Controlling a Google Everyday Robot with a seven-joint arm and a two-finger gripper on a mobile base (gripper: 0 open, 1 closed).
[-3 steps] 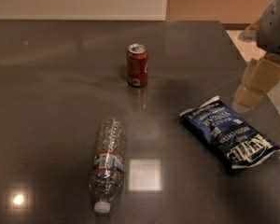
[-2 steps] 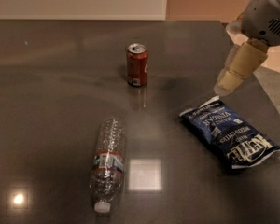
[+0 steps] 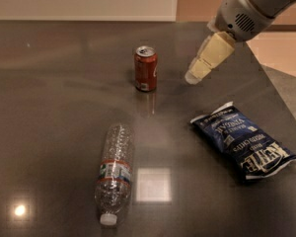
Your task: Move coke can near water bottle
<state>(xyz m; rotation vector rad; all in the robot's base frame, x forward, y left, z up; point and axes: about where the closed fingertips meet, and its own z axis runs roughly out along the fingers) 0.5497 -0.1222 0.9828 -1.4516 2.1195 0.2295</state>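
I count one table [image 3: 49,83] with three loose things on it: one coke can [image 3: 145,69], one water bottle [image 3: 115,174] lying nearer the camera and a little left of the can, and one blue chip bag [image 3: 246,141] lying nearer the camera and right of the can. There is one gripper [image 3: 193,77], mine, hanging to the right of the can and apart from it.

The arm [image 3: 259,1] is showing a smooth, rounded, light-grey shell. A small patch of dark vent slots [image 3: 244,21] is sitting on its wrist housing. The gripper [image 3: 194,76] is hanging in the upper right of the view, just below that housing. It is appearing as cream-coloured, blocky segments tapering to a paler tip.
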